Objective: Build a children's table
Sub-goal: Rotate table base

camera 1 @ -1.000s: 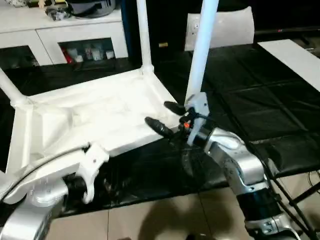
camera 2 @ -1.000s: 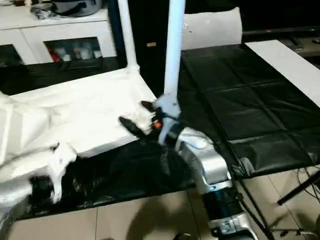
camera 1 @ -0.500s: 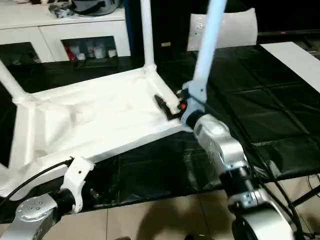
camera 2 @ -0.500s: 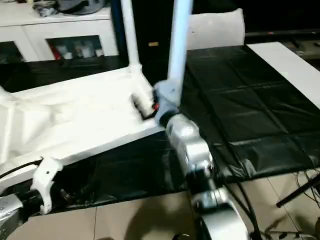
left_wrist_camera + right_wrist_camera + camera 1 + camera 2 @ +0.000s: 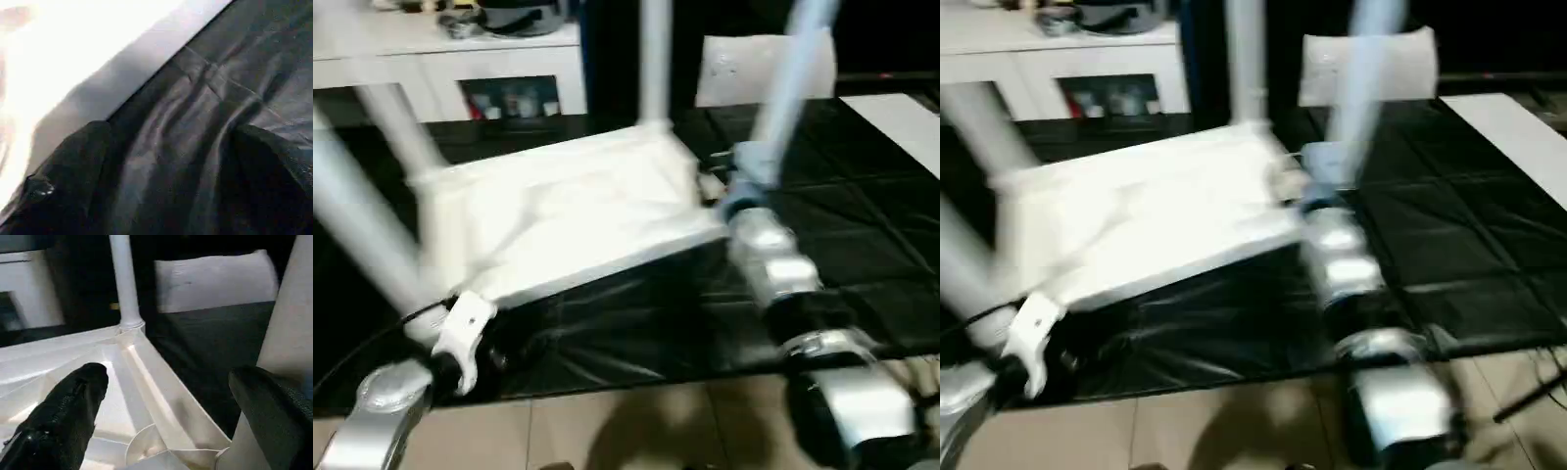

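Although the head pictures are smeared, the layout reads clearly enough from the near side outward: the left end effector (image 5: 460, 338) hangs at the near edge of the black-covered bench (image 5: 862, 245), its fingers (image 5: 63, 171) spread apart over the crinkled cover with nothing between them, just beside the tabletop's rim. Beyond it the white tabletop (image 5: 568, 211) lies upside down on the bench, ribbed underside up. Over its near right corner the right end effector (image 5: 166, 416) stands with its black fingers (image 5: 68, 406) wide apart, clamped on nothing; one finger sits over the ribbed inside of the corner, the other beside the near right leg (image 5: 783, 88), which rises from the socket there. A near left leg (image 5: 362, 215) slants up across the picture's left side, a far left leg (image 5: 396, 122) rises behind it, and a far right leg (image 5: 124, 281) stands upright in its corner socket. Farthest back are a white cabinet (image 5: 431, 59) and a pale sheet (image 5: 891, 117) on the bench. As a judgement, all four legs appear planted, so the fitting seems done; what looks left is to check each is seated fully and to turn the table onto its feet.
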Controlling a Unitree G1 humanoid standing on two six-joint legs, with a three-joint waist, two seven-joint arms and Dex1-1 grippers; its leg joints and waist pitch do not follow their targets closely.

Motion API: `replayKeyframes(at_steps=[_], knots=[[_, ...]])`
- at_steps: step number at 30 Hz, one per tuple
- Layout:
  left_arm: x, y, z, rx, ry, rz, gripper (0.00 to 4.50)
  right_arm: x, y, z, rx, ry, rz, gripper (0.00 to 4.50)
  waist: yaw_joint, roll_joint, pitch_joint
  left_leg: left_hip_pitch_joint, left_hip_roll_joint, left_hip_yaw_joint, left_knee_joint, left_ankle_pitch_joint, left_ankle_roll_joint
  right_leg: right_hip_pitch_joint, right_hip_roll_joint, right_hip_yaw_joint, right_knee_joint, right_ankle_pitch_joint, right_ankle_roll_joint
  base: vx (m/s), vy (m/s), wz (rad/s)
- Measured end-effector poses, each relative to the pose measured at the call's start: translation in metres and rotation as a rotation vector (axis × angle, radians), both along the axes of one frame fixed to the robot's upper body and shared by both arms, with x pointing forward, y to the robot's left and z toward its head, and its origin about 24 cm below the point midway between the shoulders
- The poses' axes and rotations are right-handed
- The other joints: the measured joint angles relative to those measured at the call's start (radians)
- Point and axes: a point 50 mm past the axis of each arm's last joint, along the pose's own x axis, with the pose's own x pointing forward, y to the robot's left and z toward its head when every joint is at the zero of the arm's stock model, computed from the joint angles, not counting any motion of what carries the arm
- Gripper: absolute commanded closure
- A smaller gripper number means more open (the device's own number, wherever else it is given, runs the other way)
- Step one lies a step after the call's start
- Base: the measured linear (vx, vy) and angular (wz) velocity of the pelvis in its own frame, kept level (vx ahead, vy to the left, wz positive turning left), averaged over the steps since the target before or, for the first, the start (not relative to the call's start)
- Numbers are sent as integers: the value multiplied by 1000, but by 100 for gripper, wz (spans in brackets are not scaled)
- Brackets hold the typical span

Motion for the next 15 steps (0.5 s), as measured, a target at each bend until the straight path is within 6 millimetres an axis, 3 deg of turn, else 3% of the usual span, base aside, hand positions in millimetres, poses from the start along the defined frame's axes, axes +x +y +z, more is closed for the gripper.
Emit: replayKeyframes(at_steps=[4, 7, 10, 15], knots=[[1, -9, 3, -22, -22, 47, 9, -1, -23, 3, -18, -21, -46, 0, -15, 2, 1, -2, -1, 0, 1, 0, 0, -2, 0, 3, 0, -1, 1, 0, 0, 0], [-6, -16, 6, -58, -55, 64, 9, -1, -27, 8, -26, -52, 22, 0, -34, 1, 1, -11, -1, 1, 0, -1, 3, -6, 2, 5, 0, -4, 3, 0, 0, 0], [-8, -26, 12, -102, -125, 97, 9, -7, -20, 5, -11, -71, 174, 0, -41, -1, -1, -23, -1, 2, 1, 0, 5, -21, 2, 7, 8, -4, -4, 0, 0, 0], [-13, -17, 9, -125, -261, 282, 9, -35, 8, -28, 24, 37, 479, 0, -28, -1, 0, -23, 4, 2, 2, 1, 11, -23, 4, 4, 15, -15, -1, 0, 0, 0]])
